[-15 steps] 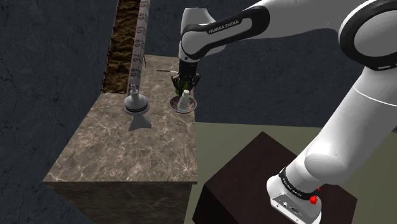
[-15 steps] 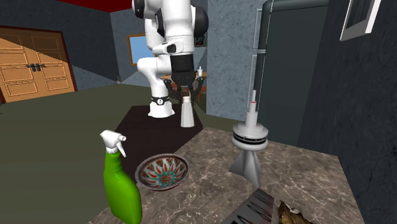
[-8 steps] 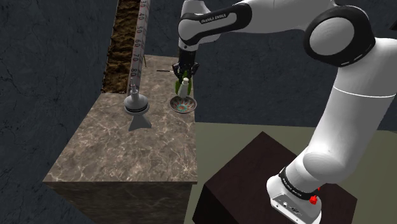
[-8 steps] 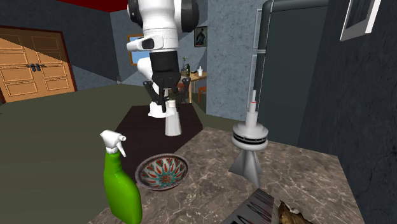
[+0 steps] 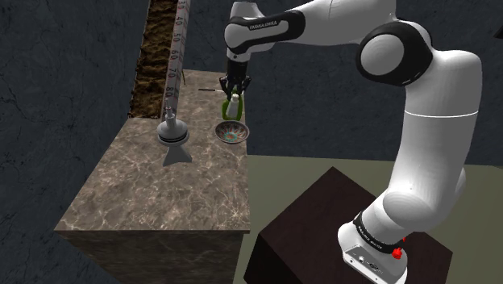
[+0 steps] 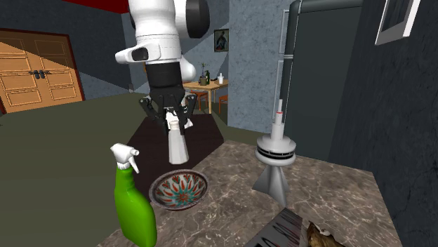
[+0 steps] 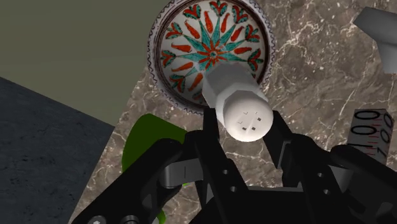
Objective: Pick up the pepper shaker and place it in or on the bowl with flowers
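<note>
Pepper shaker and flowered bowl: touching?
Apart. In the second exterior view the pepper shaker, clasped by the hand, hangs above the bowl, a gap between.

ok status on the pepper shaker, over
Copy: end effector shut on white shaker. Hanging over flowered bowl, not yet down. Beside it, green spray bottle.
</note>
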